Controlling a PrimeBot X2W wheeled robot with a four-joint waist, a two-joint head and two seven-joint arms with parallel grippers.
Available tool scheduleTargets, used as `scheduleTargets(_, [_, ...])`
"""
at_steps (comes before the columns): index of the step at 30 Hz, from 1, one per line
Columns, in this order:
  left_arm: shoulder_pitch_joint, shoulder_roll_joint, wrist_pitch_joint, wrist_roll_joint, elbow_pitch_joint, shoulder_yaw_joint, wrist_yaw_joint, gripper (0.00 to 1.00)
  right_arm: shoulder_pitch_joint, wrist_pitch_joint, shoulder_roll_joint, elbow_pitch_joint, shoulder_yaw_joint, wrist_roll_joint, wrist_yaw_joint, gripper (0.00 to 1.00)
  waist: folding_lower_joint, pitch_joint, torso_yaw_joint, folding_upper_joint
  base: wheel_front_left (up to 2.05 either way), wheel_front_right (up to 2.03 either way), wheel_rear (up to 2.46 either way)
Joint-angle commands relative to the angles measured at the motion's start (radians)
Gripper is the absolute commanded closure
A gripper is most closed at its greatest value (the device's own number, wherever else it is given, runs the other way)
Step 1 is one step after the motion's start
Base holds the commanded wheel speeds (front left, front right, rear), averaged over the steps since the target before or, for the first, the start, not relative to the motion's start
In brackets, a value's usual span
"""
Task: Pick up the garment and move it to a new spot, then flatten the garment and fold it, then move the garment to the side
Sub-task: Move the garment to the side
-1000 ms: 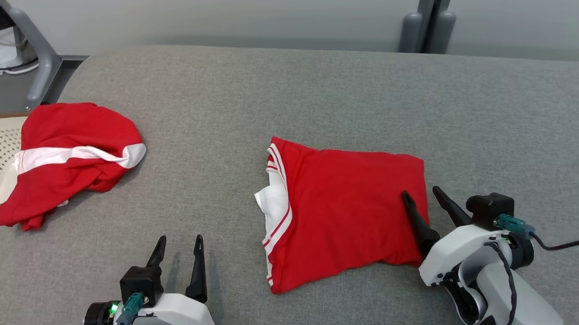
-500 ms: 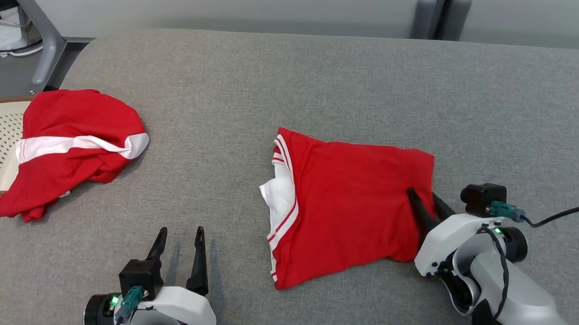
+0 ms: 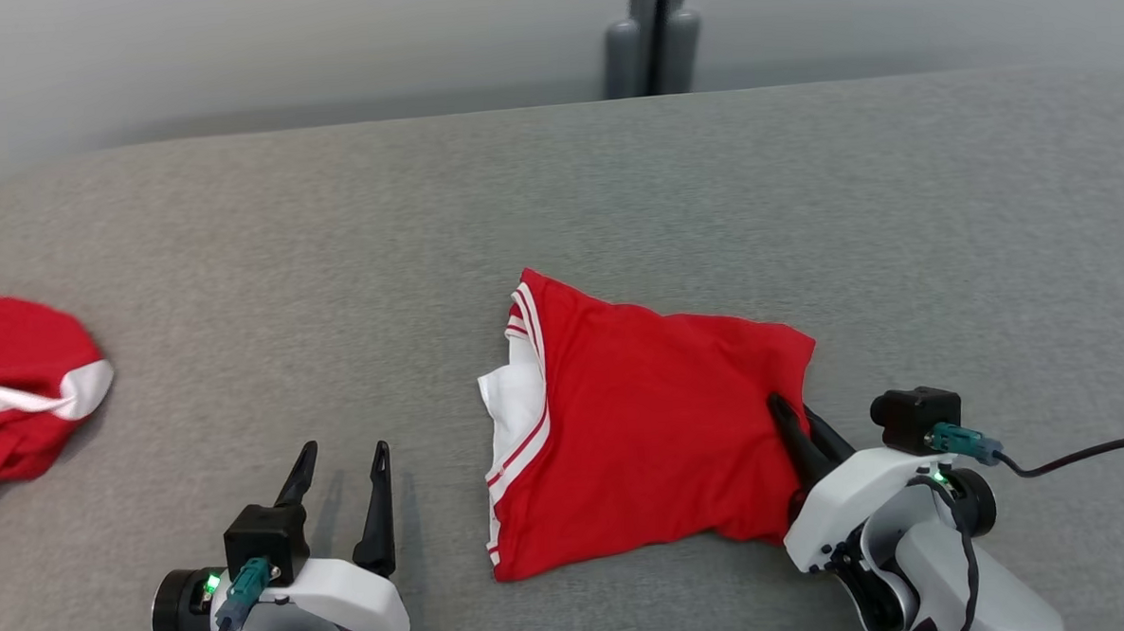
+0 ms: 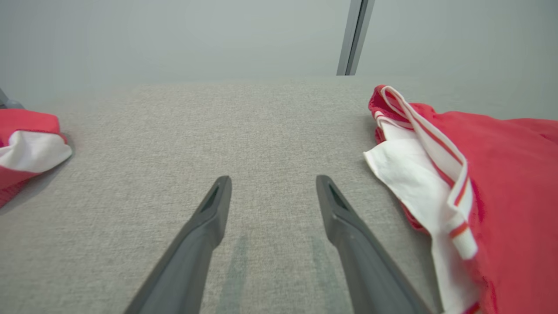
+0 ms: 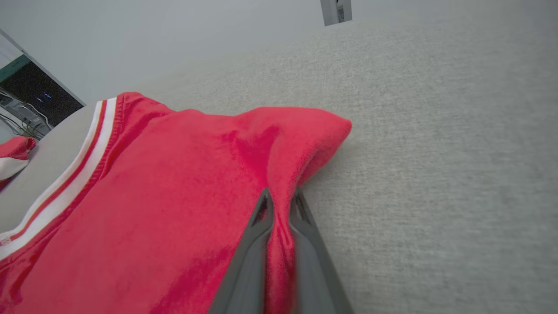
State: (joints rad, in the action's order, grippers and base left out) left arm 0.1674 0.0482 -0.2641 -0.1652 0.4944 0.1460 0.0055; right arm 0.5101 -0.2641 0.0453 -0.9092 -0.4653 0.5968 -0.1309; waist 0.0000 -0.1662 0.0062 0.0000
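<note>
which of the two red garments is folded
The centre garment, pinched at its right edge by the right gripper; the far-left garment lies crumpled.

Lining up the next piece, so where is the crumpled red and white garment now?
In the head view the crumpled garment lies at the left edge of the grey fabric surface, left of the folded red garment and the left gripper.
</note>
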Motion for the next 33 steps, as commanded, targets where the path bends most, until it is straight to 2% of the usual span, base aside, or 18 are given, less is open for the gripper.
scheduleTargets(1, [0.007, 0.005, 0.0, 0.009, -0.004, 0.0, -0.003, 0.0, -0.011, 0.0, 0.01, 0.007, 0.004, 0.001, 0.0, 1.0, 0.0, 0.018, -0.105, 0.0, 0.0, 0.0, 0.0])
scheduleTargets(6, [0.015, 0.005, 0.0, 0.028, -0.005, -0.011, -0.011, 0.0, -0.039, 0.0, 0.01, 0.043, -0.014, 0.014, 0.0, 1.0, 0.0, 0.019, -0.262, 0.0, 0.0, 0.0, 0.0])
scheduleTargets(10, [0.017, 0.005, 0.0, 0.032, -0.007, -0.011, -0.013, 0.0, -0.06, 0.0, 0.009, 0.065, -0.019, 0.013, 0.0, 1.0, 0.0, 0.016, -0.362, 0.0, 0.0, 0.0, 0.0])
scheduleTargets(14, [0.018, 0.005, 0.0, 0.042, -0.009, -0.006, -0.021, 0.0, -0.074, 0.0, 0.008, 0.095, -0.022, 0.019, 0.0, 1.0, 0.0, 0.003, -0.44, 0.0, 0.0, 0.0, 0.0])
scheduleTargets(18, [0.03, 0.006, 0.0, 0.054, -0.009, 0.0, -0.032, 0.0, -0.087, 0.0, 0.008, 0.136, -0.03, 0.011, 0.0, 1.0, 0.0, -0.017, -0.486, 0.0, 0.0, 0.0, 0.0])
scheduleTargets(22, [0.036, 0.006, 0.0, 0.037, -0.009, 0.0, -0.04, 0.0, -0.074, 0.0, 0.008, 0.154, -0.018, -0.013, 0.0, 1.0, 0.0, -0.033, -0.502, 0.0, 0.0, 0.0, 0.0])
scheduleTargets(26, [0.058, 0.005, 0.0, 0.048, -0.015, 0.017, -0.047, 0.0, -0.043, 0.0, 0.008, 0.159, 0.041, -0.057, 0.0, 1.0, 0.0, -0.052, -0.478, 0.0, 0.0, 0.0, 0.0])
scheduleTargets(29, [0.071, 0.006, 0.0, 0.062, -0.013, 0.027, -0.053, 0.0, -0.008, 0.0, 0.008, 0.137, 0.104, -0.109, 0.0, 1.0, 0.0, -0.067, -0.431, 0.0, 0.0, 0.0, 0.0])
scheduleTargets(30, [0.083, 0.005, 0.0, 0.069, -0.016, 0.034, -0.057, 0.0, 0.024, 0.0, 0.009, 0.124, 0.161, -0.119, 0.0, 1.0, 0.0, -0.079, -0.392, 0.0, 0.0, 0.0, 0.0])
scheduleTargets(33, [0.099, 0.006, 0.0, 0.071, -0.011, 0.029, -0.06, 0.0, 0.089, 0.0, 0.013, 0.078, 0.269, -0.191, 0.0, 1.0, 0.0, -0.102, -0.331, 0.0, 0.0, 0.0, 0.0])
